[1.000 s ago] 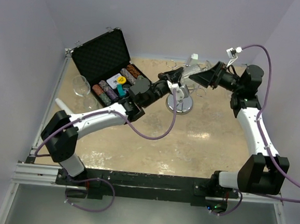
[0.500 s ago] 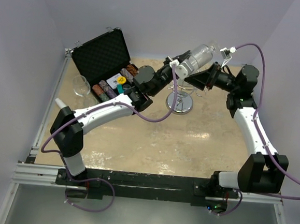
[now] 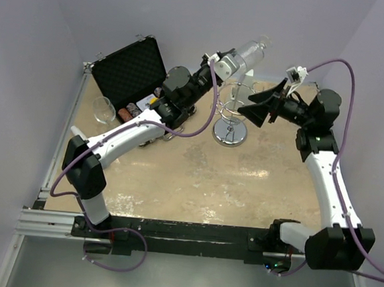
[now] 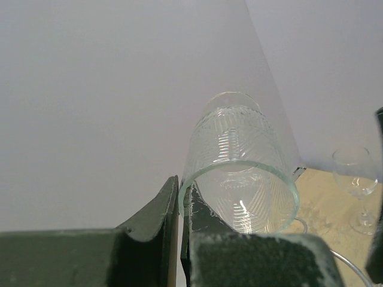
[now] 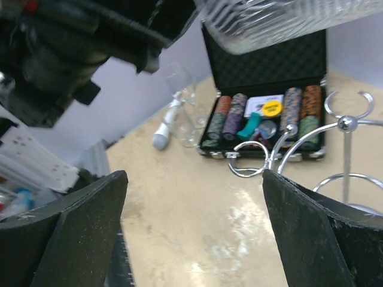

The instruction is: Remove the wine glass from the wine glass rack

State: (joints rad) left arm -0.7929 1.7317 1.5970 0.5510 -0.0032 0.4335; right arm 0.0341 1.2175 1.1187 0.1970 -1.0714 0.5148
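My left gripper (image 3: 226, 62) is shut on the rim of the clear ribbed wine glass (image 3: 249, 53) and holds it in the air above and behind the wine glass rack (image 3: 231, 113). In the left wrist view the jaws pinch the rim (image 4: 181, 200), and the bowl of the wine glass (image 4: 239, 173) points away; its stem is hidden. The rack is a chrome wire stand with a round mirrored base (image 3: 229, 136). My right gripper (image 3: 253, 106) is wide open and empty, just right of the rack's loops (image 5: 281, 149).
An open black case (image 3: 134, 72) of poker chips lies at the back left. A second wine glass (image 3: 103, 108) stands left of it and a white object (image 3: 77, 133) lies nearby. Walls close the back and both sides.
My left gripper has lifted the glass up and back, away from the rack's loops. My right arm is still to the right of the rack.
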